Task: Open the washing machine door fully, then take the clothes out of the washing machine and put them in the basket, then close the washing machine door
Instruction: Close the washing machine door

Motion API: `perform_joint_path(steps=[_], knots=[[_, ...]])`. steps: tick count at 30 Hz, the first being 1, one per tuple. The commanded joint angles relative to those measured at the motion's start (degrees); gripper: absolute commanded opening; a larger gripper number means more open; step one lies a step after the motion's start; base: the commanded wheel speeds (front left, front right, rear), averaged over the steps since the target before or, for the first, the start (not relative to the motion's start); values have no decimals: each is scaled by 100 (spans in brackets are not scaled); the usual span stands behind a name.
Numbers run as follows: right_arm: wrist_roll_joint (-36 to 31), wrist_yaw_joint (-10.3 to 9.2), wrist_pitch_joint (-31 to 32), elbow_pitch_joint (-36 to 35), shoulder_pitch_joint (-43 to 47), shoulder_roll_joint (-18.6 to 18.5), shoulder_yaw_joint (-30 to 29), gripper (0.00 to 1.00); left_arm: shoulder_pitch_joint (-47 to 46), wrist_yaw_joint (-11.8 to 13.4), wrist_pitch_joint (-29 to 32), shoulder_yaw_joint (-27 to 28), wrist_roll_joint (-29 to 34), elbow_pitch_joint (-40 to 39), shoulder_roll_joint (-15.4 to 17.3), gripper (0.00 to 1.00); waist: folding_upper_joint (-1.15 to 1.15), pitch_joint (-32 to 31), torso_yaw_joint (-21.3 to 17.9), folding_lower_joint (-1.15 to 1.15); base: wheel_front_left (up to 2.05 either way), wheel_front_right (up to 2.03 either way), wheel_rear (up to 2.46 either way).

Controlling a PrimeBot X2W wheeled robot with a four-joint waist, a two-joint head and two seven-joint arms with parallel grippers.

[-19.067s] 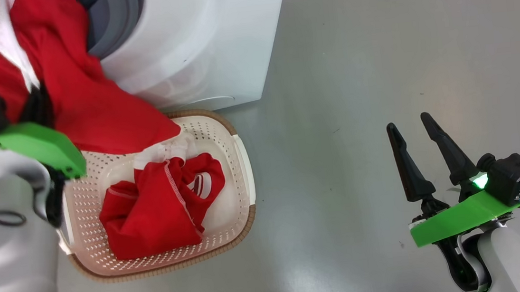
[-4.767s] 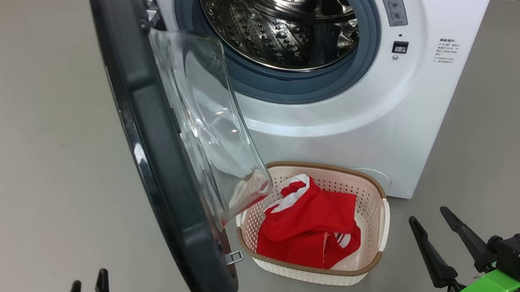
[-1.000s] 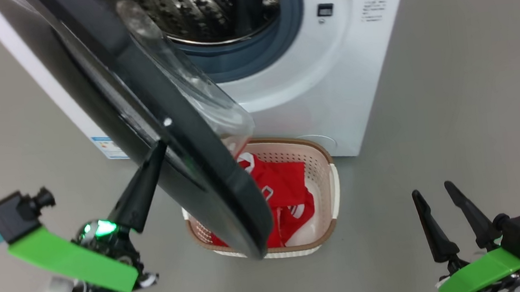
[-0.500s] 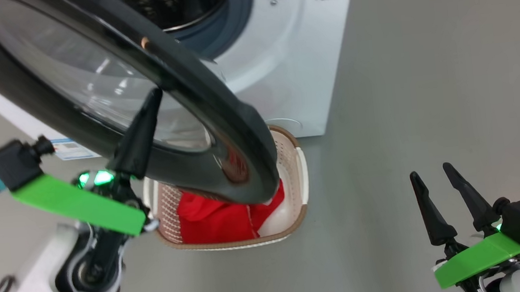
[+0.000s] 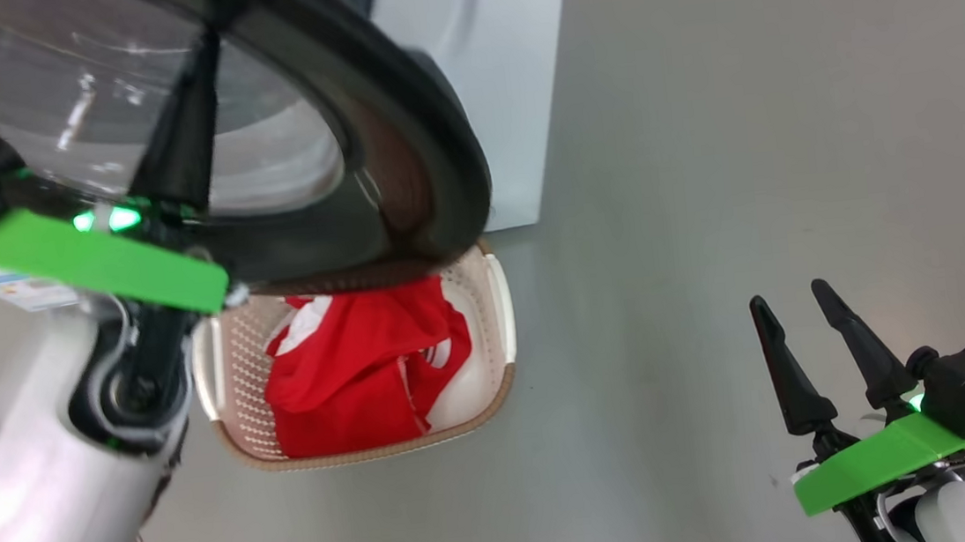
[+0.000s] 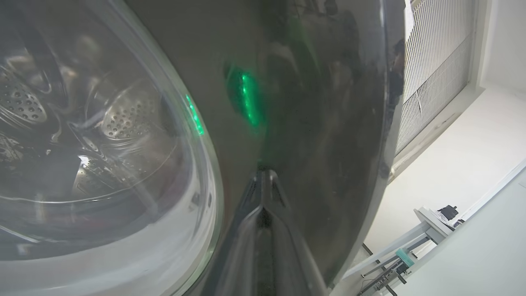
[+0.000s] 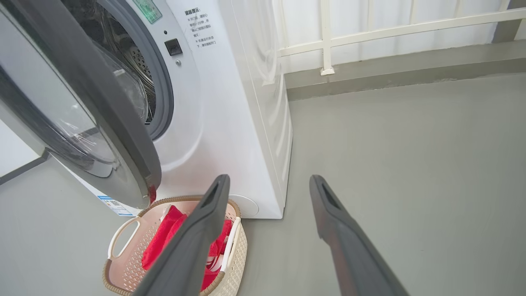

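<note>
Left claw, pinched shut, presses door just ahead; door swung closer to washer since last second, closing underway.

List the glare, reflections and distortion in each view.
Head view: white glare streaks on the glass of the washing machine door, a brownish reflection on its rim. Left wrist view: a green light mirrored in the black rim, the drum warped through the glass. Right wrist view: evenly lit, straight edges of the washing machine bowed by the wide lens.
</note>
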Motion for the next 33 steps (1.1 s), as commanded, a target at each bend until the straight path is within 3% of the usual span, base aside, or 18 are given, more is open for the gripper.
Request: perform_joint_path(steps=[1,17,27,33], knots=[[-4,37,-37,-139,-124,-21,118,100,-326,-39,-43,308,134,-34,122,0,0,91,-127,0,0,0,0],[-12,37,-37,-116,-120,18,49,100,-324,-39,-44,573,426,258,-36,0,0,15,-267,0,0,0,0],[-43,37,-37,-107,74,-63,1,100,857,-39,-44,871,675,214,-100,0,0,-334,-53,0,0,0,0],[-58,37,-37,-112,221,-127,-40,100,1772,-39,-44,1387,865,111,-302,0,0,-531,126,0,0,0,0]])
